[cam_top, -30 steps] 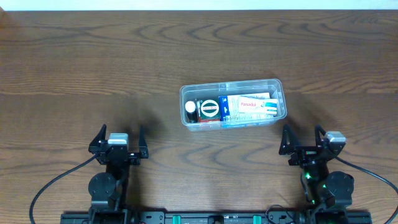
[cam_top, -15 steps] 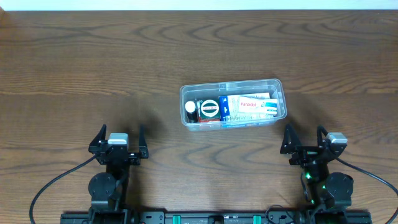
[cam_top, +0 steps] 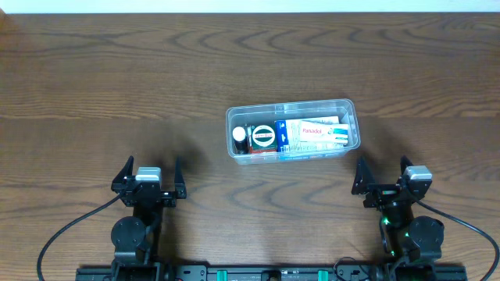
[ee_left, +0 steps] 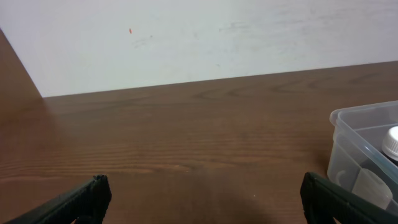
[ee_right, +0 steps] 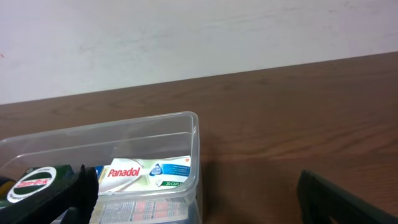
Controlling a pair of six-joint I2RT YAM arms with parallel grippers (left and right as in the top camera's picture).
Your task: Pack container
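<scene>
Looking from overhead, find the clear plastic container (cam_top: 291,106) on the wooden table (cam_top: 94,70), near the middle and a little toward the right side. Inside it, count a white-capped bottle (cam_top: 239,135) at the left end, a Panadol box (cam_top: 312,129) filling the right part, and a round labelled tin (cam_top: 263,136) between them. Note the long axis: left to right, lying across the reach of both arms. Measure from the right gripper (cam_top: 382,168): ahead and somewhat to its left, near. Measure from the left gripper (cam_top: 152,165): ahead and well off to its right, clearly farther. So judge the right arm the nearer one for any coming reach. See both pairs of jaws spread fully wide, gripping nothing, raised at the near edge. Seeing no loose item outside the tub, judge the packing done or nearly so.
</scene>
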